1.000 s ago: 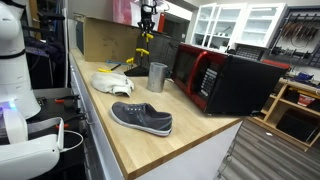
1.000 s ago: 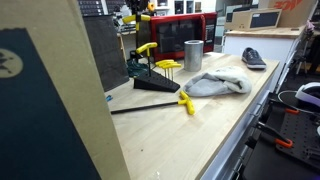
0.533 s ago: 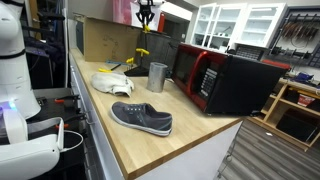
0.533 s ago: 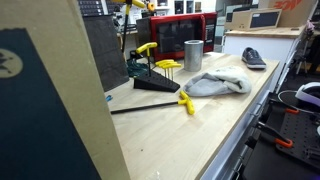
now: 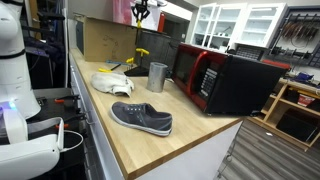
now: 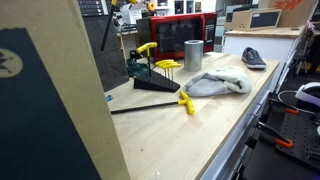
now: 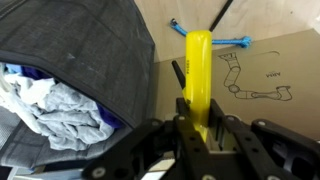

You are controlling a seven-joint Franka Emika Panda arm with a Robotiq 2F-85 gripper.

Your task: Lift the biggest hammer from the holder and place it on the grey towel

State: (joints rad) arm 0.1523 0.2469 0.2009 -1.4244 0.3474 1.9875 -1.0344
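My tool (image 7: 200, 120) pinches the hammer (image 7: 198, 65) by its smooth yellow cylindrical handle. Brown cardboard (image 7: 285, 50) beyond carries a line sketch. The grey towel (image 6: 215, 85) lies crumpled on the wooden tabletop (image 6: 235, 120).

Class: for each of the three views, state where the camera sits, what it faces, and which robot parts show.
Exterior view: at the counter's end, facing along it past the shoe to the microwave; gripper at top.
Exterior view: opposite end, by the holder, facing the shoe; held hammer at top edge.
Wrist view: looks past the gripper clamping the hammer.
Both exterior views share the metal cup.
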